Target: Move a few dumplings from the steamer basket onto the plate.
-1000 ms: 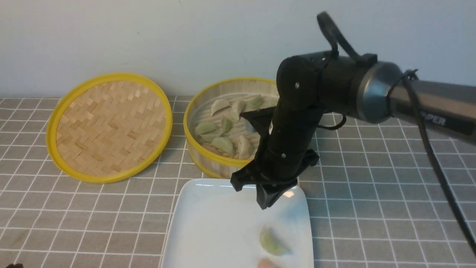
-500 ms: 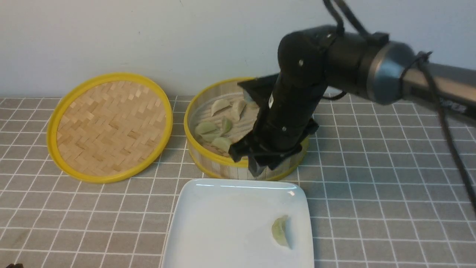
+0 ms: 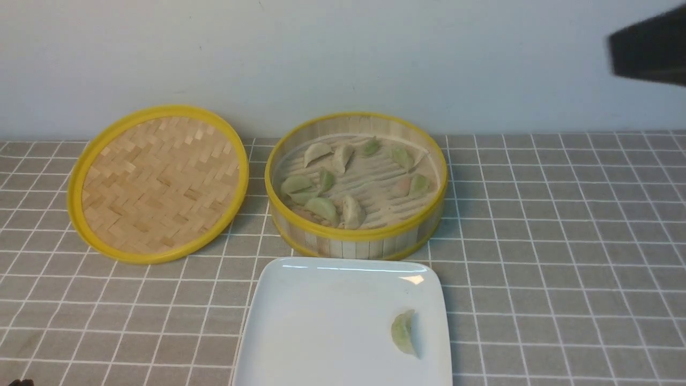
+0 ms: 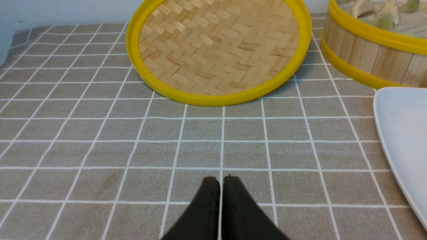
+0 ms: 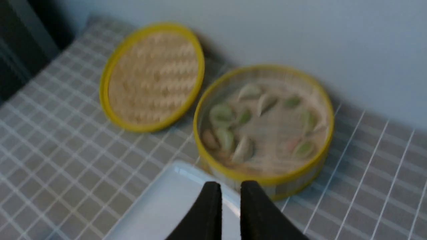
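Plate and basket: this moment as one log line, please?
plate: one green dumpling | basket: many dumplings | right gripper: empty | left gripper: shut

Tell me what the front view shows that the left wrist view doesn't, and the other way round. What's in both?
Only the front view: the green dumpling lying on the plate near its right edge, and the whole floor of the steamer basket. Only the left wrist view: the left gripper, jaws closed and empty, over the checked cloth. Both: the lid, the steamer basket with some dumplings inside, part of the plate, and the cloth.
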Controlling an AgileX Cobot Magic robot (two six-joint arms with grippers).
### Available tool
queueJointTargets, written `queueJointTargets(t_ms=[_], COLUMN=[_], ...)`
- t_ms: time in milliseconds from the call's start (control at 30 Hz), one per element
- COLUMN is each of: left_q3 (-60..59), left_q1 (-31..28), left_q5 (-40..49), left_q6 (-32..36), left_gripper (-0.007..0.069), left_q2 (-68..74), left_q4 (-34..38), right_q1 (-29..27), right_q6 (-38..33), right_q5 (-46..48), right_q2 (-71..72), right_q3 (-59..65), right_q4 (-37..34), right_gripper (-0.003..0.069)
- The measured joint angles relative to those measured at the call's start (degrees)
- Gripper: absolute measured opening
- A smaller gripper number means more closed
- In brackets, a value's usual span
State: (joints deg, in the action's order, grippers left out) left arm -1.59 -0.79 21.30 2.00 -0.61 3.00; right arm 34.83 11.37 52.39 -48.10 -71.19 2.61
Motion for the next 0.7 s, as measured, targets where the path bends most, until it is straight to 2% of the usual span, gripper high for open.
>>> queueJointTargets(t_ms=[33,100,167,200,367,700], left_q3=[0.0,0.0,0.0,0.0,0.0,0.0], left_q1=[0.0,0.0,0.0,0.0,0.0,-0.18], left_q5=[0.0,0.0,0.0,0.0,0.0,0.1], left_q6=[0.0,0.0,0.0,0.0,0.0,0.0], left_gripper=[-0.0005,-0.0005,-0.0005,-0.0005,-0.0005,-0.0005], left_q2=[0.0,0.0,0.0,0.0,0.0,-0.07], left_q4=[0.0,0.0,0.0,0.0,0.0,-0.12], right_q1=[0.0,0.0,0.0,0.0,0.0,0.0], right_q6=[0.06,0.18,1.97,3.19,11.34,13.73], right_q5=[-0.97,-10.48,-21.6,-23.12,-22.99,-22.64], right_q2=[2.18,11.17,27.3,31.21,47.6,49.08], right_q3=[1.06,10.71,24.33,28.15,39.65,43.06], right_q4=[0.6,3.54,8.98,9.7,12.03,12.61], right_gripper=[0.0056,0.004,0.002,0.0011,-0.0004,-0.0004])
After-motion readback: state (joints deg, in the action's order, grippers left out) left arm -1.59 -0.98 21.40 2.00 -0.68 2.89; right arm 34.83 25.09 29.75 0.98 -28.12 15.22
